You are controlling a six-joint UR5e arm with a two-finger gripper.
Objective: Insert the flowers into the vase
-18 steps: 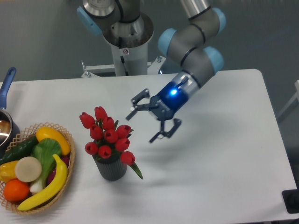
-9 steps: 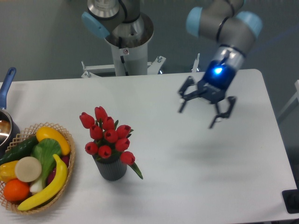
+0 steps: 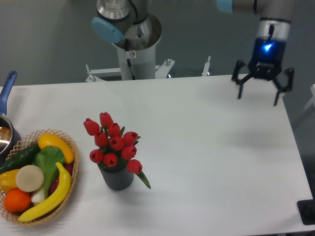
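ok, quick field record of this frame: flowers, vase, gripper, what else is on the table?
flowers: red tulip bunch, upright in the vase
vase: dark, ribbed, left of table centre
gripper: open, empty, above the table's far right edge
basket: woven, holds fruit and vegetables, left of the vase
pot: blue handle, at the left edge
task state: looks done

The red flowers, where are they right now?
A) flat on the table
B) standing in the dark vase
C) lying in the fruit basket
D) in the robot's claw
B: the flowers stand with their stems down in the vase, and the open gripper is far off, holding nothing.
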